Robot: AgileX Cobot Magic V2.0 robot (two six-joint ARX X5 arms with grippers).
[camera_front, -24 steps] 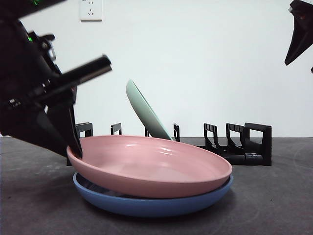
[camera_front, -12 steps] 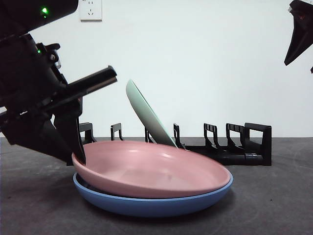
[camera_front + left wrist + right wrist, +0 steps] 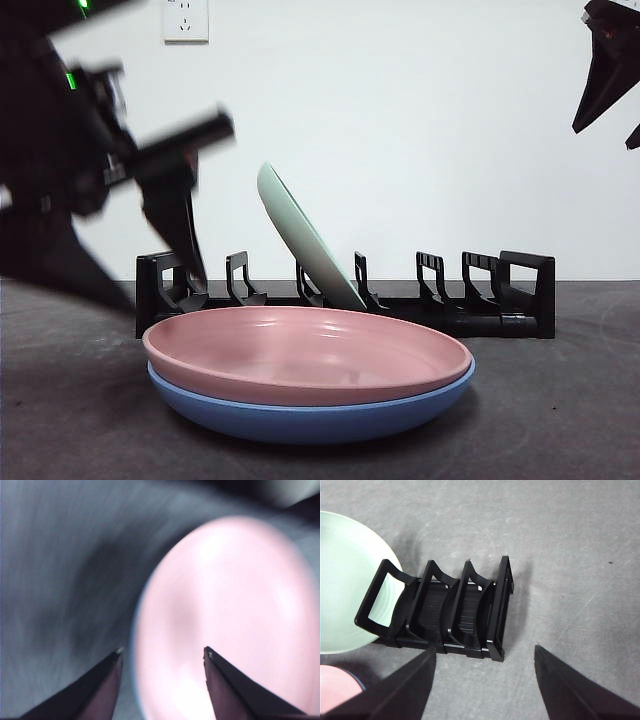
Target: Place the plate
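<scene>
A pink plate (image 3: 300,350) lies flat, nested in a blue plate (image 3: 300,420) on the dark table. Nothing grips it. My left gripper (image 3: 150,260) is blurred with motion, up off the pink plate's left rim. In the left wrist view that gripper (image 3: 162,652) is open, and the pink plate (image 3: 225,610) lies below its jaws. A pale green plate (image 3: 300,235) leans in a slot of the black rack (image 3: 500,300) behind. My right gripper (image 3: 485,649) is open and empty, high over the rack's (image 3: 450,610) right end.
The rack runs across the table behind the stacked plates, with several free slots on both sides of the green plate (image 3: 340,580). A white wall with an outlet (image 3: 186,18) closes the back. The right arm (image 3: 605,70) shows only at the top right corner.
The left gripper let go of the pink plate's left rim. The pink plate dropped from a tilt to lie level in the blue plate.
</scene>
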